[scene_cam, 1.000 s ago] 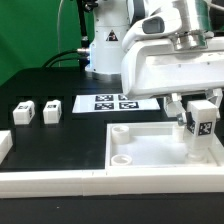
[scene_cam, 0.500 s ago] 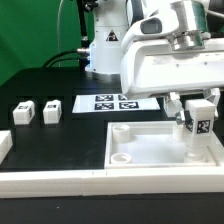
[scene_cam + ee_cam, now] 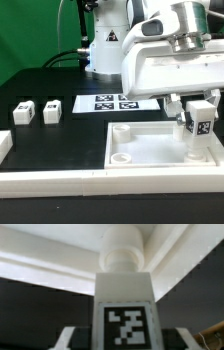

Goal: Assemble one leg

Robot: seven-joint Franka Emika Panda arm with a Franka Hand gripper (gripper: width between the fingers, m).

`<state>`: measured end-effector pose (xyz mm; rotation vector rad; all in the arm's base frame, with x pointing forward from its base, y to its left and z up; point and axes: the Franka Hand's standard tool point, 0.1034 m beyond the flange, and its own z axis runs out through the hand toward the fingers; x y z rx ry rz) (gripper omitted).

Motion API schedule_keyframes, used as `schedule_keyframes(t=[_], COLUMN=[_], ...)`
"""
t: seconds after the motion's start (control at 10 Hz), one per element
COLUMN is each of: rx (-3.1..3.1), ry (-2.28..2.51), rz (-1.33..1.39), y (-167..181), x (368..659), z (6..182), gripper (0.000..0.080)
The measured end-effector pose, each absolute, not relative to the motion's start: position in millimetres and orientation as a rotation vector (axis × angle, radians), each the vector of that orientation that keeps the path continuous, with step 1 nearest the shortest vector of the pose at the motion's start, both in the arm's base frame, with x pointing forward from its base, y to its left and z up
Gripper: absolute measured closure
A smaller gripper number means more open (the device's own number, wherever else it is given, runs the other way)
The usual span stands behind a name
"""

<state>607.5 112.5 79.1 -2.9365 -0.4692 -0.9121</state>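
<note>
The white two-finger gripper (image 3: 199, 107) is clamped on a small white plastic cuboid leg (image 3: 201, 122) with a black-and-white square tag on the face turned to the exterior camera; one finger (image 3: 173, 104) sits on each side of the block; the leg stands upright.

Its lower end reaches down to the large white square plastic panel (image 3: 150, 150) with round corner sockets, at the corner on the exterior view's right; whether the end is seated in a socket cannot be told from here.

In the wrist view the leg (image 3: 125, 288) runs away from the camera, tag nearest, and narrows to a round white peg whose far end meets the white panel (image 3: 40, 260); the gripper (image 3: 124, 338) shows as two pale fingers flanking the tagged face.

On the black desk (image 3: 55, 88), towards the exterior view's left, two more small white tagged blocks (image 3: 23, 113) (image 3: 52, 112) lie side by side, well apart from the panel; the flat white marker board (image 3: 113, 103) lies between them and the arm's base.
</note>
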Motion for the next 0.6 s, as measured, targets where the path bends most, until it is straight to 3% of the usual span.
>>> schedule_keyframes(t=[0.6], rx=[-2.937], ry=[-0.463], rz=[-0.915], y=[110.4], x=[606.6], z=[69.2], gripper=[0.0508])
